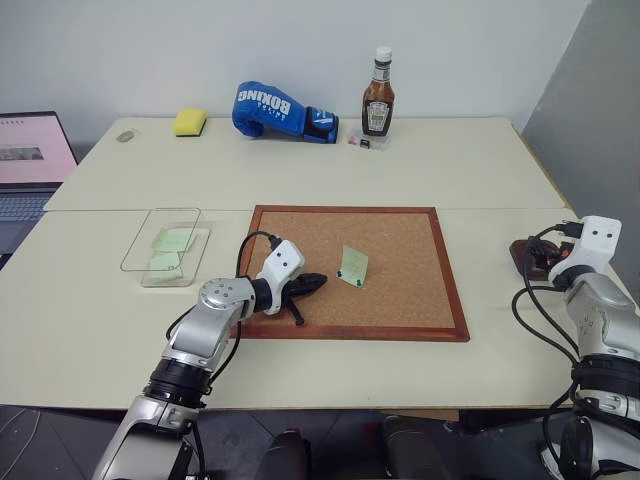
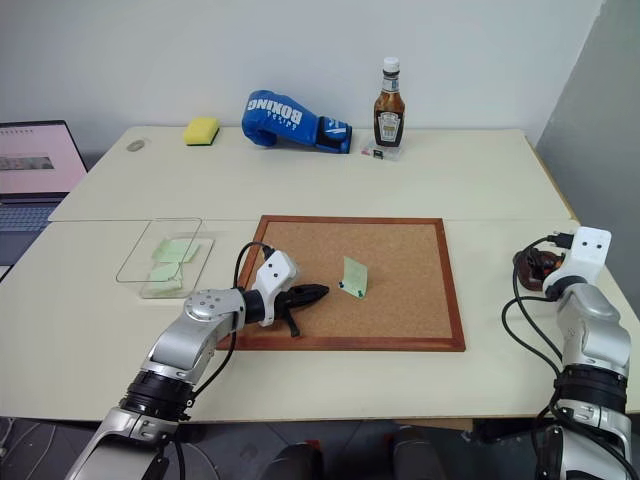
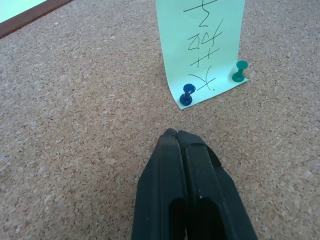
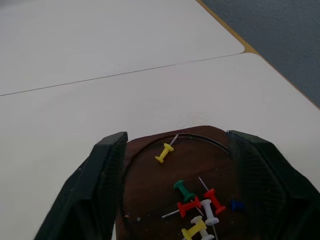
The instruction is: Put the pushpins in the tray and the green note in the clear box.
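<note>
The green note point(image 1: 353, 266) stands curled on the cork board point(image 1: 400, 235), held at its lower edge by a blue pushpin point(image 3: 187, 94) and a green pushpin point(image 3: 240, 71). My left gripper point(image 1: 318, 283) is shut and empty, low over the board, its tip a short way from the note. The dark brown tray point(image 4: 147, 192) sits at the table's right edge with several coloured pushpins point(image 4: 197, 205) in it. My right gripper point(image 4: 176, 139) hovers open over the tray, nothing between its fingers. The clear box point(image 1: 135, 252) lies left of the board with pale green notes point(image 1: 172, 240) inside.
At the back of the table stand a blue boxing glove point(image 1: 283, 111), a sauce bottle point(image 1: 378, 95) and a yellow sponge point(image 1: 189, 122). A laptop point(image 1: 30, 165) sits at the far left. The table's right edge runs close beside the tray.
</note>
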